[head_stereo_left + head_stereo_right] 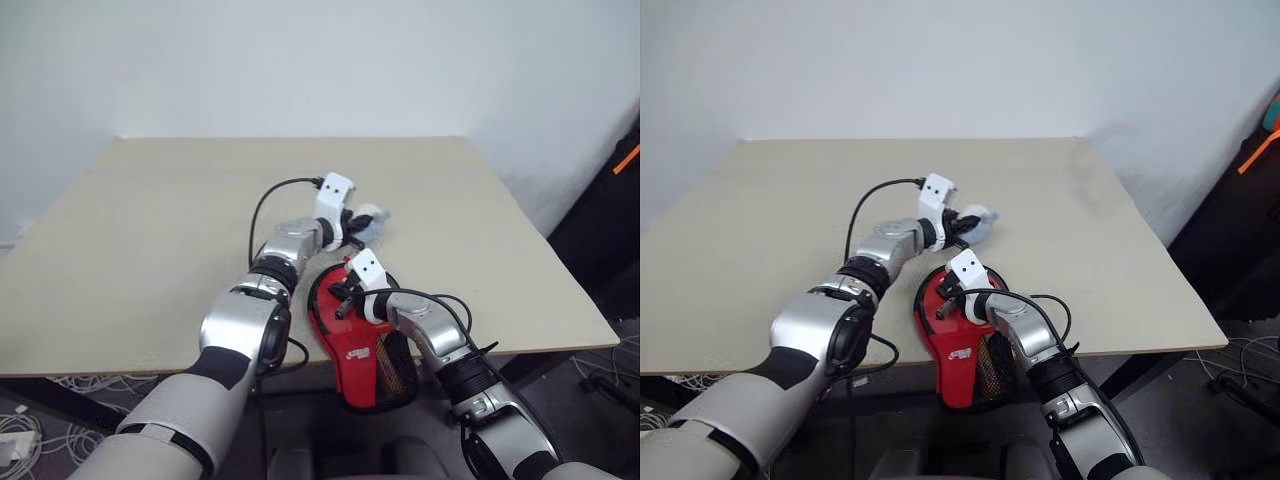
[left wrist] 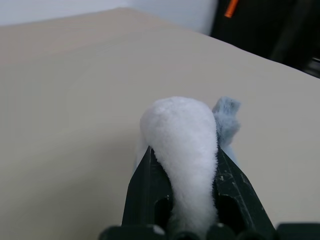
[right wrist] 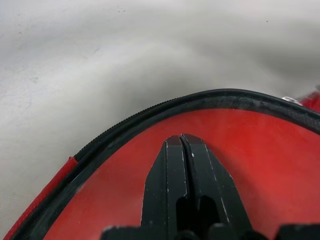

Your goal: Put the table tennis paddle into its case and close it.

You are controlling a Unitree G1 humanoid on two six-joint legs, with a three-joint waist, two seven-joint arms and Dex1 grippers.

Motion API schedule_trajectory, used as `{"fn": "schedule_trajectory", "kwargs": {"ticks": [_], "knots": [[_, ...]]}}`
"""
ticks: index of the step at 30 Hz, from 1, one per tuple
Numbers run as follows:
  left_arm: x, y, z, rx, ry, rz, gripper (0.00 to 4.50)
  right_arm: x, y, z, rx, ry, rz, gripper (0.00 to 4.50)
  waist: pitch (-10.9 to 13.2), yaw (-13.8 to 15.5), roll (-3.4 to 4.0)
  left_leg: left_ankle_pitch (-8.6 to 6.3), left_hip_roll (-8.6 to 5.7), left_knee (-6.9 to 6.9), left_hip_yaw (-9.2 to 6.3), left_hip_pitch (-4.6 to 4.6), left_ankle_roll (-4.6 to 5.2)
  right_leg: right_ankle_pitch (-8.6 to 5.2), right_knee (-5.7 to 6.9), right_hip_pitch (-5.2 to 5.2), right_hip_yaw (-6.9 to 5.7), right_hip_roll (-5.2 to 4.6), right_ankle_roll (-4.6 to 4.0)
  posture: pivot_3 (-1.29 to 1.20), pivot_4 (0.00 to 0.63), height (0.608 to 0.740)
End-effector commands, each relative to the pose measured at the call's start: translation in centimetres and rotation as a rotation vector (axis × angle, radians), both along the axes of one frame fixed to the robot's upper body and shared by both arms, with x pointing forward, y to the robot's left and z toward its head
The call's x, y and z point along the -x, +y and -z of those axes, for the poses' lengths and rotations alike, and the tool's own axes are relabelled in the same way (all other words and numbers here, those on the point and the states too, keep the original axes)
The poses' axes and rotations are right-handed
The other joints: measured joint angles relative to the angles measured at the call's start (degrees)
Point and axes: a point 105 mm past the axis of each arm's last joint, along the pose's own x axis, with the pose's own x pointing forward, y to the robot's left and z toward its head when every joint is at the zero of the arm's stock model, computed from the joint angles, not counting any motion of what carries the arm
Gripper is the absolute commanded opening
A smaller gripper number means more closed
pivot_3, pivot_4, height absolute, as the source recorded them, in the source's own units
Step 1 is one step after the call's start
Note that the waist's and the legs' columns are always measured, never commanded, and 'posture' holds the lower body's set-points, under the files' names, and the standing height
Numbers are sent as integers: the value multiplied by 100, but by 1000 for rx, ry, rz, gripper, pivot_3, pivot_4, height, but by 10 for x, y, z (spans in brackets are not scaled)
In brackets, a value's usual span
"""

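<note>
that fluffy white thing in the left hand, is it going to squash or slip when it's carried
The fluffy white thing bulges out between the left hand's fingers, so it is probably soft and squashable. Its fuzzy surface likely grips well and should not slip. It looks light, and would probably flop rather than roll.

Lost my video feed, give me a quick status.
Left gripper shut on fluffy white-and-grey thing above table. Right gripper shut, empty, over the case at table's near edge. Paddle not discernible. Nothing blocking.
</note>
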Motion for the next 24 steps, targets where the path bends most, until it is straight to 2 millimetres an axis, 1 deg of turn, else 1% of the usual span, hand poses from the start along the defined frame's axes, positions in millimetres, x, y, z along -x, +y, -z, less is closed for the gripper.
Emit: {"fn": "schedule_trajectory", "kwargs": {"ticks": [1,4,6,10,12,14,15,16,17,18,19,22,24], "knots": [[7,-23,-27,4,-113,154,323,2,-4,12,28,38,16,0,1,-8,1,0,0,-1,0,0,0,0,0,-1,0,0,0,0,0,740],[21,-28,-14,-19,-95,270,323,3,-4,12,28,39,19,0,0,-9,2,0,0,-1,-1,0,0,0,0,-1,0,0,0,0,0,740],[28,-25,-2,-50,-74,325,323,3,-5,13,29,39,20,0,0,-11,2,0,0,-1,-1,0,0,0,0,0,0,0,0,0,0,740],[42,-15,16,-81,-12,432,323,3,-5,12,33,37,16,0,0,-12,2,0,1,-2,-2,0,0,0,2,-2,0,1,0,0,0,740],[51,-7,25,-98,30,496,323,3,-6,12,36,36,11,0,0,-13,2,0,1,-2,-2,0,1,0,2,-2,0,1,0,0,0,740],[55,1,31,-115,57,525,323,3,-7,11,41,30,-1,0,0,-13,3,0,1,-3,-3,0,1,0,2,-2,0,1,0,0,0,740],[55,5,32,-118,70,527,979,4,-7,8,47,22,-10,0,0,-9,2,0,1,-2,-3,0,1,0,2,-2,0,1,0,0,0,740],[56,8,33,-120,79,526,1192,4,-8,6,54,11,-21,0,0,-7,2,0,1,0,-5,-4,1,-1,2,-1,0,1,0,0,0,740],[55,11,34,-118,89,521,1557,6,-9,2,60,-2,-35,0,0,-6,2,0,1,2,-5,-4,2,-1,2,0,0,1,1,0,0,740],[56,14,34,-116,95,518,2041,7,-11,-2,64,-13,-47,0,0,-3,2,-1,-1,3,-4,-5,2,-1,2,0,0,-1,2,0,0,740],[56,16,35,-112,100,518,2278,9,-12,-7,68,-29,-66,0,0,13,3,-1,-1,4,-4,-5,3,-2,1,2,0,-2,2,0,0,740],[56,18,35,-103,109,514,3391,18,-19,-24,77,-64,-117,0,1,22,3,-2,-3,6,-4,-5,4,-2,1,1,0,-5,3,0,0,740],[57,19,37,-96,119,511,4018,26,-26,-33,89,-72,-154,0,1,20,2,-2,-2,6,-4,-8,4,-3,1,-3,0,-5,4,0,0,740]]}}
